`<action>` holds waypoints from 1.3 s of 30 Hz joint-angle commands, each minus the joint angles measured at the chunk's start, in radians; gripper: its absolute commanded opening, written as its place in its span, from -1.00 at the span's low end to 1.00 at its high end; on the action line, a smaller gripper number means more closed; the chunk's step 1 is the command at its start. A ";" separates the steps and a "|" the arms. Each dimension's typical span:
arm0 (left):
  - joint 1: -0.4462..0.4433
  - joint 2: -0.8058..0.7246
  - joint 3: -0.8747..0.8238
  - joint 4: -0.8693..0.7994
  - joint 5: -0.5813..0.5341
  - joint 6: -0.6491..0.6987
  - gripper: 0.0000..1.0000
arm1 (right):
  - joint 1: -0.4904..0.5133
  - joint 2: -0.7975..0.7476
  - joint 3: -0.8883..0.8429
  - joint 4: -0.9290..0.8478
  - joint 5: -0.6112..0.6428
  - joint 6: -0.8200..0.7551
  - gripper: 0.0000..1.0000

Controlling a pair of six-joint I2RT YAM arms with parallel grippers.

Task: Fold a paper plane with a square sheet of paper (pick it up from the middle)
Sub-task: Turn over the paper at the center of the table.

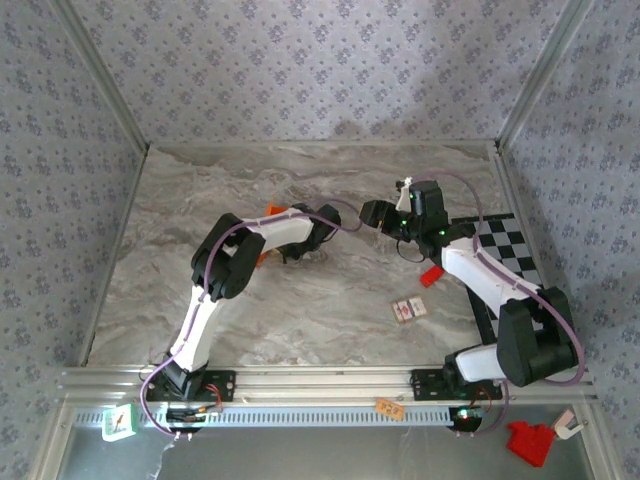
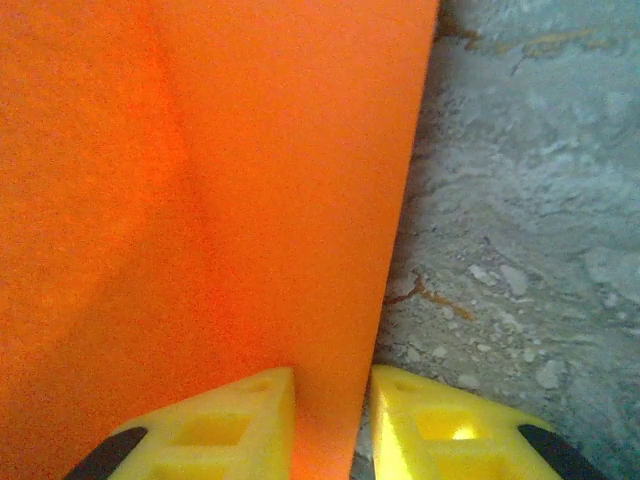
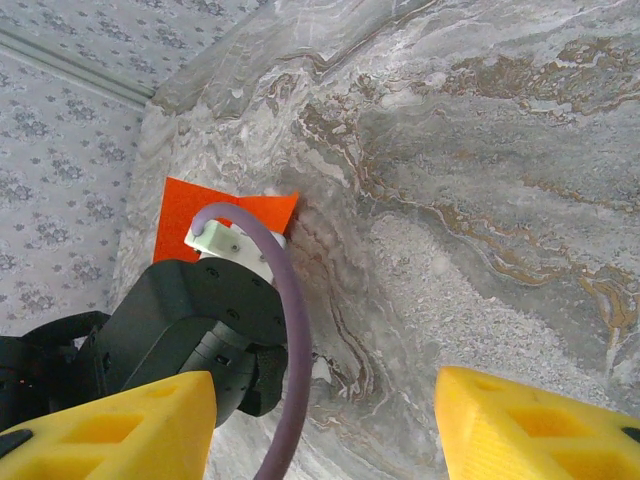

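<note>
The square sheet of paper [image 2: 200, 200] is bright orange and covers the left two thirds of the left wrist view, with a soft crease down it. Its right edge runs down between the yellow fingers of my left gripper [image 2: 333, 385]. These stand slightly apart, and a sliver of table shows beside the right finger. In the top view the paper [image 1: 263, 258] peeks out from under my left arm, left of centre. My right gripper [image 1: 368, 212] hovers open over bare marble just right of the left wrist. In the right wrist view the paper [image 3: 180, 205] lies behind that wrist.
A small red block [image 1: 431, 275] and a black-and-white checkered board [image 1: 510, 250] lie by the right arm. A small card [image 1: 408, 310] lies nearer the front. Patterned walls close in the marble table [image 1: 200, 190] on three sides.
</note>
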State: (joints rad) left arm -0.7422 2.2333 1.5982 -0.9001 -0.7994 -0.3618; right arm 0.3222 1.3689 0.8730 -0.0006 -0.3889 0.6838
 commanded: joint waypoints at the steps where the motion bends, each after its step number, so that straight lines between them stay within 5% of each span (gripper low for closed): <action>1: -0.009 -0.020 0.035 -0.031 0.108 -0.054 -0.44 | -0.006 0.007 -0.012 0.005 -0.004 0.013 0.23; 19: -0.036 -0.382 -0.211 0.172 0.753 -0.227 -0.23 | -0.013 -0.012 -0.034 0.019 0.055 0.029 0.28; 26: 0.035 -0.479 -0.281 0.205 0.741 -0.201 -0.22 | -0.005 0.008 -0.023 0.031 0.046 0.038 0.28; 39: 0.364 -0.422 -0.358 0.323 0.844 -0.205 0.06 | 0.010 0.040 0.004 0.027 0.031 0.034 0.28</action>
State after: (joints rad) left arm -0.3985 1.7824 1.2259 -0.6212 0.0021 -0.5697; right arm 0.3233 1.3926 0.8444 0.0181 -0.3546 0.7105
